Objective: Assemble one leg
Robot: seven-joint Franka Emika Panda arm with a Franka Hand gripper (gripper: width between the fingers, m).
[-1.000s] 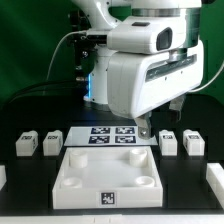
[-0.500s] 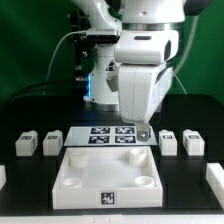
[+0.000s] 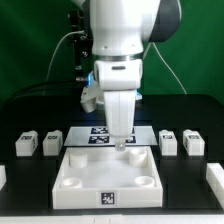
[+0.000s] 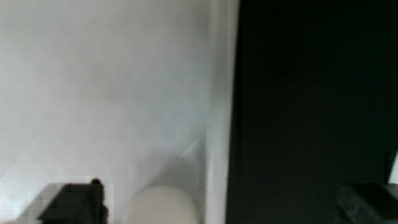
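Black table [image 3: 30, 112] | leg [image 3: 52, 144]: small white block, black-and-white tag, one of four alike | gripper [image 3: 120, 146] fingers apart over tray [image 3: 72, 182]

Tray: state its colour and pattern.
White tray, one black-and-white square tag on its front wall; clearest in the exterior view.

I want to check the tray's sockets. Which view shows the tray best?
The exterior view: nearly the whole tray shows, sockets included. The wrist view gives only a white surface beside black, perhaps its edge.
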